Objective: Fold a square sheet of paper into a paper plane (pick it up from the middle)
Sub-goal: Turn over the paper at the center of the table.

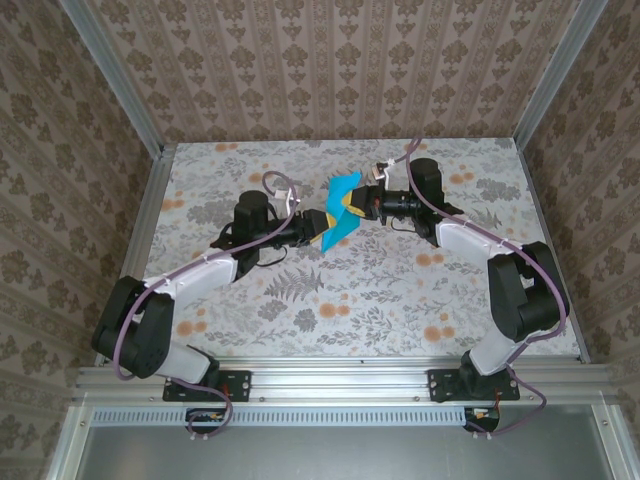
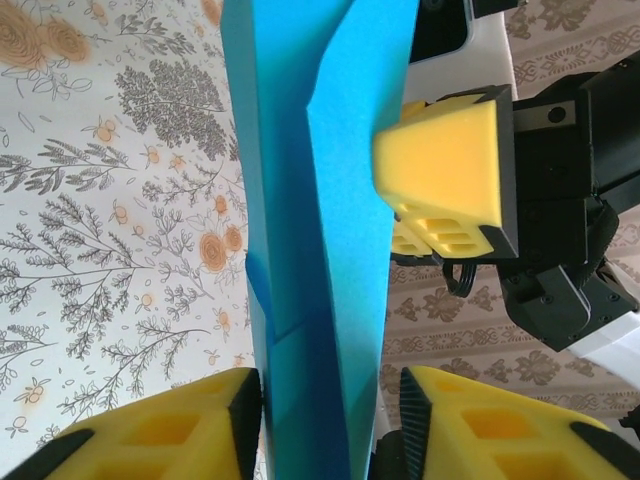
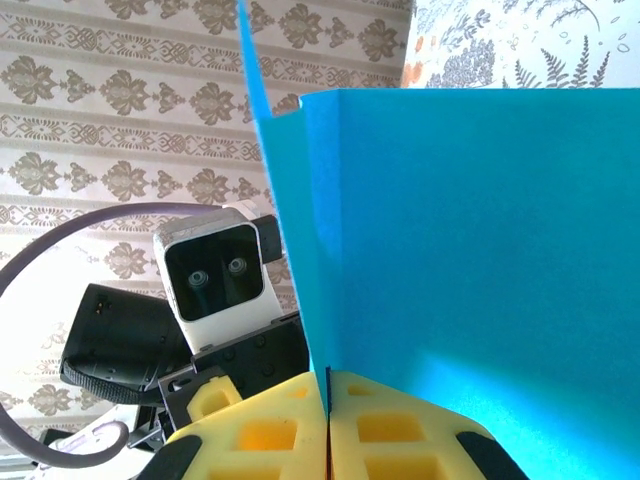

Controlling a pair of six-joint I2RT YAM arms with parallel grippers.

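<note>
Desk [image 1: 380,300] was covered in a pale floral print, grey foliage with orange blossoms. Walls [image 1: 330,60] on three sides carried beige damask wallpaper in vertical stripes. Aluminium posts [image 1: 110,75] stood at the back corners, and an aluminium rail [image 1: 340,378] ran along the near edge, with a grey panel [image 1: 330,455] below it. Lighting was even and soft.

Robot lab test cell, not a home: bare silver aluminium extrusion frame [image 1: 340,380] boxes in a floral-print tabletop [image 1: 330,310], beige damask wallpaper panels [image 1: 330,60] as mock walls, two black-and-white robot arms [image 1: 185,280] bolted to its near edge.
</note>
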